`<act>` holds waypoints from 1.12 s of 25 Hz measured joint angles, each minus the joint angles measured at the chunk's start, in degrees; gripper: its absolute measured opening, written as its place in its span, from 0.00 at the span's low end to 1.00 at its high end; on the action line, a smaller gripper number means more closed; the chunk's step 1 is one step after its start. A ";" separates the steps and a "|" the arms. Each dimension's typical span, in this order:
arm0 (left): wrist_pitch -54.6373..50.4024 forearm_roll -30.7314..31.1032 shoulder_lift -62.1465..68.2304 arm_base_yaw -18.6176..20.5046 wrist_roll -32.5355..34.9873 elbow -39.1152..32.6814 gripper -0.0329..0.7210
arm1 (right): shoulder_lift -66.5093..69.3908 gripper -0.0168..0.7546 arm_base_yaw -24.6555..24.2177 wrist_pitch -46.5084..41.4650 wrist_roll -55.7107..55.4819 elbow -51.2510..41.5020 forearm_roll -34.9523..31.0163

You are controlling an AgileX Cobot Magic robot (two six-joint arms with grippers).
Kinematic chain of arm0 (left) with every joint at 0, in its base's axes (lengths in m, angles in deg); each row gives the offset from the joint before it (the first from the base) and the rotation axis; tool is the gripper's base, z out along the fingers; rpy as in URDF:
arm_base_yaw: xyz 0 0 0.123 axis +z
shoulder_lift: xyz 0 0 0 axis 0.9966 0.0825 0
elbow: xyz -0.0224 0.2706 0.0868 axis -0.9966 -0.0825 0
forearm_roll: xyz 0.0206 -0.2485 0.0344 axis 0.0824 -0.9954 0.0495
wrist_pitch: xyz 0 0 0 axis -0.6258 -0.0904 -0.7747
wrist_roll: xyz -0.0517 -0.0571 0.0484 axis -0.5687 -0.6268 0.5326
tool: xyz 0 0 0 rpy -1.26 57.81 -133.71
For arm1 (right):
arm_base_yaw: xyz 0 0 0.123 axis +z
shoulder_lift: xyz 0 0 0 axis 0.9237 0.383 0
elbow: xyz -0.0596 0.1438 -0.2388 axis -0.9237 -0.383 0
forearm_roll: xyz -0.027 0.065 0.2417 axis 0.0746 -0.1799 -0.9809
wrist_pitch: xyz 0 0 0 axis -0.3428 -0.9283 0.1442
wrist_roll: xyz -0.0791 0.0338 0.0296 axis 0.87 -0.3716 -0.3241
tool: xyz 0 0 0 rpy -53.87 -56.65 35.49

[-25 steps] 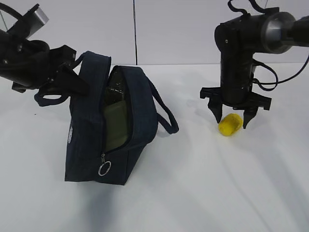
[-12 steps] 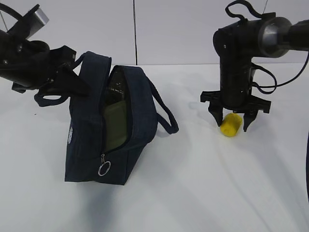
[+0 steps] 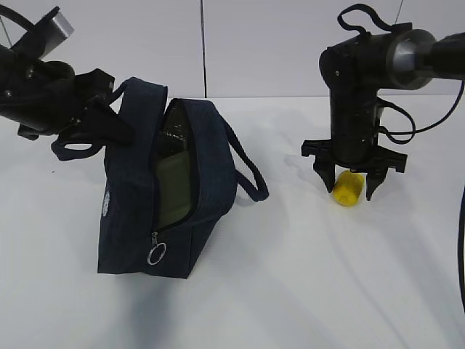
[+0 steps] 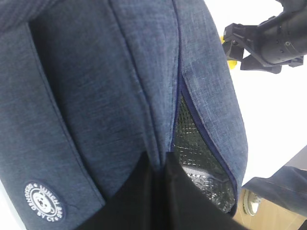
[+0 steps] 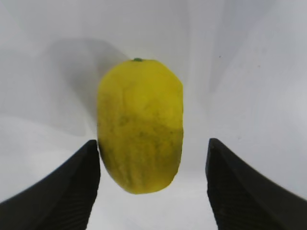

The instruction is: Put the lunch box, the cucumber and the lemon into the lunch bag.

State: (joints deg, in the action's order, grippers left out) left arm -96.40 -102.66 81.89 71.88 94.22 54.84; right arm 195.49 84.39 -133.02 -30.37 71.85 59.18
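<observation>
Lemon (image 5: 140, 125) — lumpy yellow oval (matte)

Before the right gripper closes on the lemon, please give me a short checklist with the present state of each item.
1. Right gripper open, one finger on each side of the lemon: ok.
2. Lemon centred between the fingers: not ok; in the right wrist view the lemon lies close to the left finger, with a gap to the other.
3. Lemon lying on the table, nothing else beside it: ok.
4. Lunch bag unzipped, opening visible: ok.
5. Left gripper holding the bag: cannot tell; it is at the bag's upper side panel, but the grip is hidden.
6. Room left inside the bag: cannot tell.
</observation>
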 joint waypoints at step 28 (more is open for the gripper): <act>0.00 0.00 0.00 0.00 0.00 0.00 0.04 | 0.00 0.48 0.00 0.00 0.00 0.12 0.25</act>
State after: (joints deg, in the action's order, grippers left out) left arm -96.40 -102.66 81.89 71.88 94.22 54.84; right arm 195.49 84.39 -133.02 -30.37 71.97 59.43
